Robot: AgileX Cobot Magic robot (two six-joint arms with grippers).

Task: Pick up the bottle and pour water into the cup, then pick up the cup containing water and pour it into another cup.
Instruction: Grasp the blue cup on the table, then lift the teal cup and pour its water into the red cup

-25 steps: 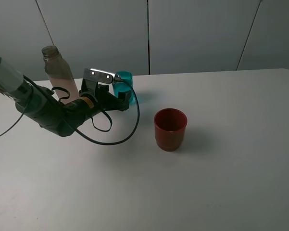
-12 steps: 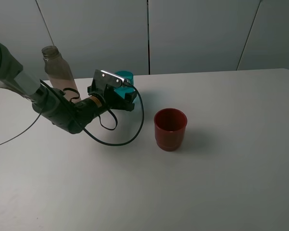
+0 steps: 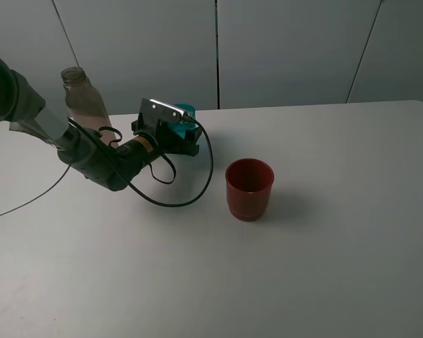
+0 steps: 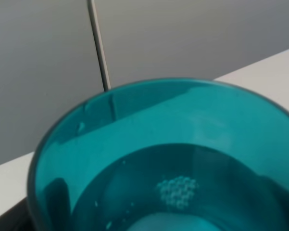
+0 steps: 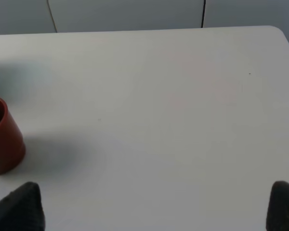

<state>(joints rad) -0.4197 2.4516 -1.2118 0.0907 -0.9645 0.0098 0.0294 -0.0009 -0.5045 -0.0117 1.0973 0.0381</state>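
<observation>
Exterior high: left tool (image 3: pixel 188 141) stands wide, jaws either side of the small translucent teal plastic tumbler (image 3: pixel 185 110). The tumbler is upright at the far left of the matte white tabletop (image 3: pixel 338 246), near the tall clear grey-brown plastic bottle (image 3: pixel 84 105). The squat dark red opaque cup (image 3: pixel 250 184) is well apart.

Left wrist: tumbler holds water, with bubbles. Wall is smooth and thin, so judged best to close gently at mid-height and lift level.

Right wrist: right tool (image 5: pixel 151 207) wide, empty.
</observation>
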